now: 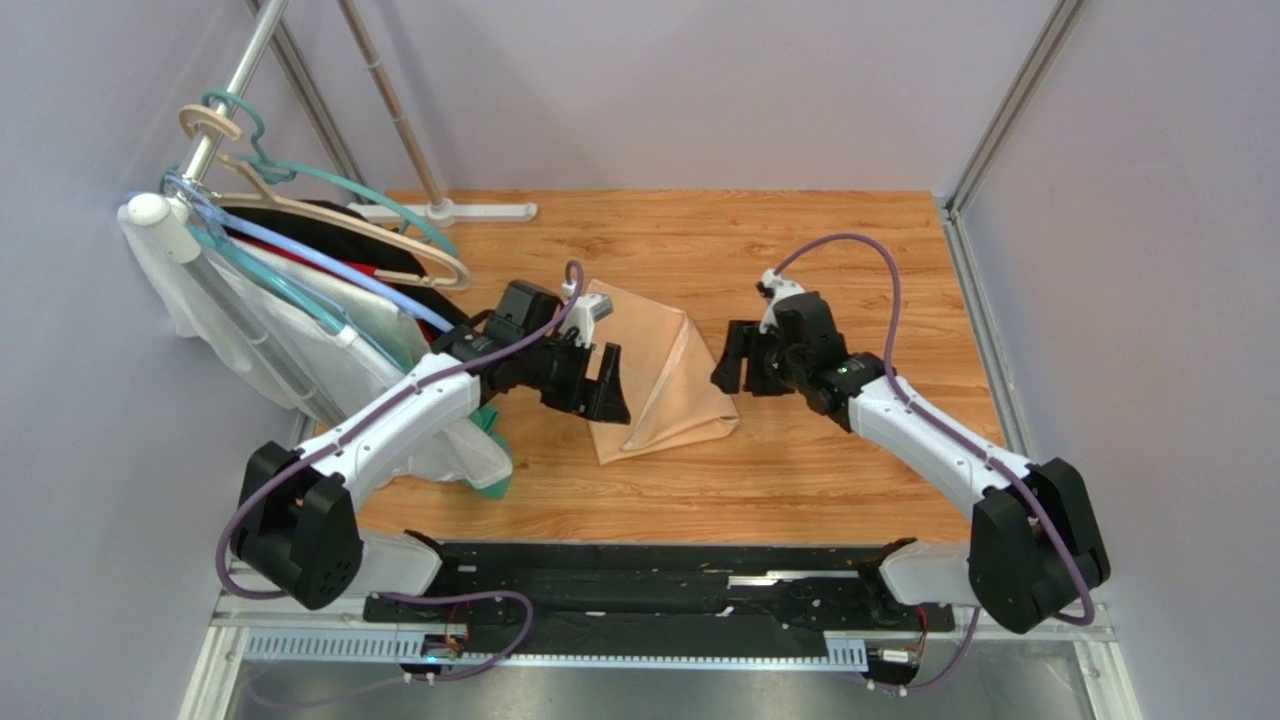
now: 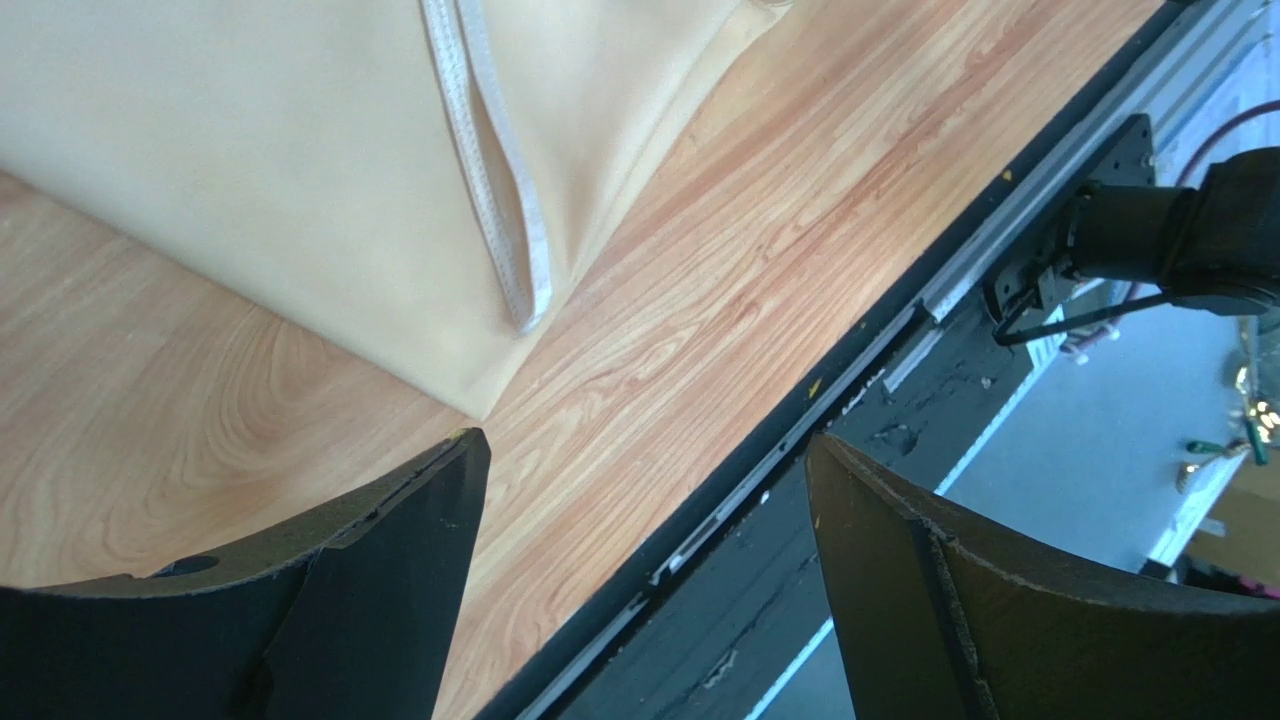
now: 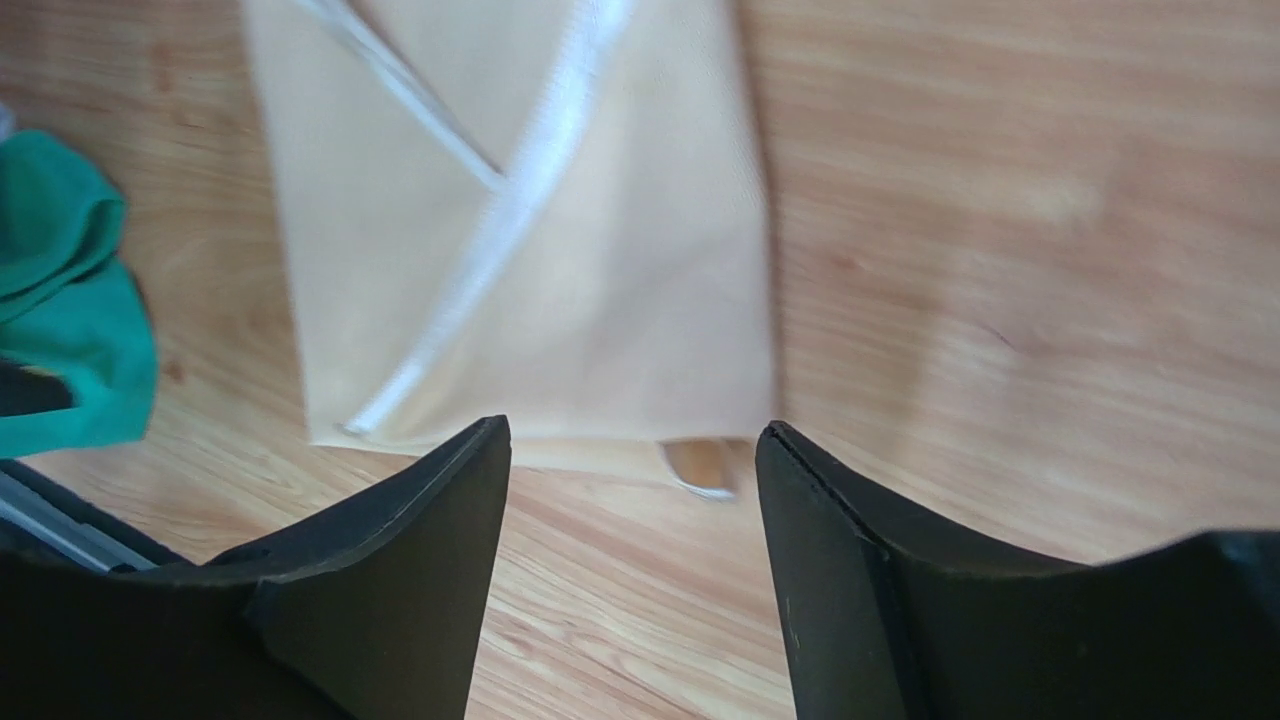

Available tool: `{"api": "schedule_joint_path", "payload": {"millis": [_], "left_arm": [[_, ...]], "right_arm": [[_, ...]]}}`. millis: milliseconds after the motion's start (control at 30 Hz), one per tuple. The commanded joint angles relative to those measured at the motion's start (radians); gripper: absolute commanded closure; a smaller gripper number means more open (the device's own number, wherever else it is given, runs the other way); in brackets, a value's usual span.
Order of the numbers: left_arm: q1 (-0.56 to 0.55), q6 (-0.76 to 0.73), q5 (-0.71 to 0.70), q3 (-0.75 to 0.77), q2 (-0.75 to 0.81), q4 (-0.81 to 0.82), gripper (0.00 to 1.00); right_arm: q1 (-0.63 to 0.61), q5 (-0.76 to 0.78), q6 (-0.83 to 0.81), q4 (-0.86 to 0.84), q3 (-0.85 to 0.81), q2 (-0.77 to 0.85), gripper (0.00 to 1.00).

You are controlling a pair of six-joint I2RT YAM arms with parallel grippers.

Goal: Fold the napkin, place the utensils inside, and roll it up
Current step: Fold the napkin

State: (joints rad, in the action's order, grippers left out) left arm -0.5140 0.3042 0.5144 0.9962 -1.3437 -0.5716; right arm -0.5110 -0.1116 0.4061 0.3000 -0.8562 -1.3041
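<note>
The pale peach napkin (image 1: 661,375) lies folded flat into a wedge at the middle of the wooden table, its white hems (image 2: 489,165) crossing the top layer. My left gripper (image 1: 597,387) hovers at its left edge, open and empty; in the left wrist view the napkin (image 2: 271,150) lies beyond the left gripper (image 2: 646,438). My right gripper (image 1: 730,360) stands just right of the cloth, open, holding nothing. In the right wrist view the napkin (image 3: 601,270) lies just ahead of the right gripper (image 3: 633,426), and a small open fold with a white hem shows at its near edge. The utensils are not in view.
Garments on hangers (image 1: 301,300) hang from a rack pole (image 1: 226,105) at the left, with a green cloth (image 1: 489,458) (image 3: 60,300) on the table below them. A black rail (image 1: 646,578) (image 2: 902,330) runs along the near edge. Grey walls close in the table.
</note>
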Motion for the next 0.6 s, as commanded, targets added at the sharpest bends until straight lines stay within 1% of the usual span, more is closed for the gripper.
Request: {"api": "schedule_joint_path", "payload": {"millis": [0, 100, 233, 400, 567], "left_arm": [[-0.095, 0.055, -0.105, 0.093, -0.057, 0.001, 0.13], [-0.148, 0.108, -0.129, 0.107, -0.115, 0.038, 0.13], [-0.188, 0.131, -0.169, 0.133, -0.182, 0.055, 0.13], [-0.207, 0.145, -0.238, 0.136, -0.209, 0.059, 0.13], [-0.207, 0.165, -0.307, 0.09, -0.216, 0.085, 0.12]], "right_arm": [[0.097, -0.146, -0.012, 0.053, 0.068, -0.012, 0.33], [0.127, -0.206, -0.003, 0.021, 0.088, -0.035, 0.33], [0.155, -0.26, 0.008, -0.039, 0.126, -0.079, 0.32], [0.183, -0.289, 0.005, -0.123, 0.157, -0.13, 0.32], [0.192, -0.336, 0.011, -0.208, 0.143, -0.207, 0.33]]}}
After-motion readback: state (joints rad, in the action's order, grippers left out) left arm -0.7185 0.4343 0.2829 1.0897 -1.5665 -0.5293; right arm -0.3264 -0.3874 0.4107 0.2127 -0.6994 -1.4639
